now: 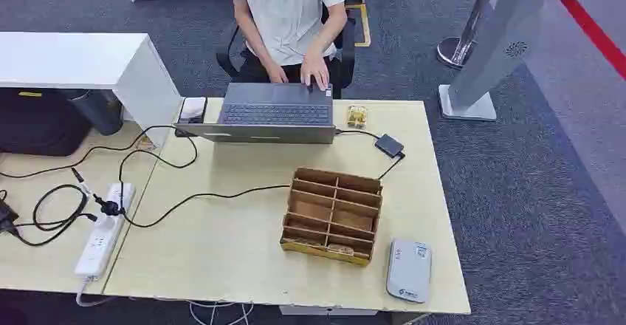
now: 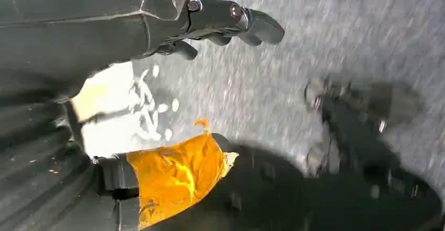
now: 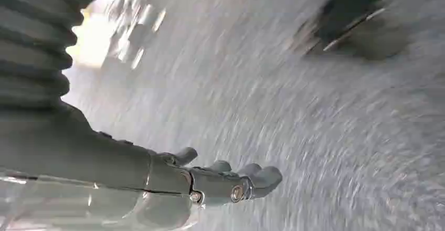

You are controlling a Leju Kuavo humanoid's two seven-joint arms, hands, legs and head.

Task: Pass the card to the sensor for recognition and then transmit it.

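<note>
Both hands hang off the desk (image 1: 221, 266), over grey carpet, probably because no reach has begun. The left hand (image 2: 220, 23) holds nothing, fingers loosely apart; the right hand (image 3: 220, 181) likewise, fingers extended and empty. The head view adds what the wrist views lack: a wooden organiser (image 1: 332, 216) in which a card (image 1: 339, 249) seems to lie in the nearest slot, with the grey sensor (image 1: 409, 269) just beside it, both well apart from either hand.

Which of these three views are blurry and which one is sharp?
Head view: sharp and evenly lit, the desk and wooden organizer crisp. Left wrist view: the carpet is smeared, the left hand fairly clear. Right wrist view: heavy streaked motion blur across the floor, the right hand clearer.
</note>
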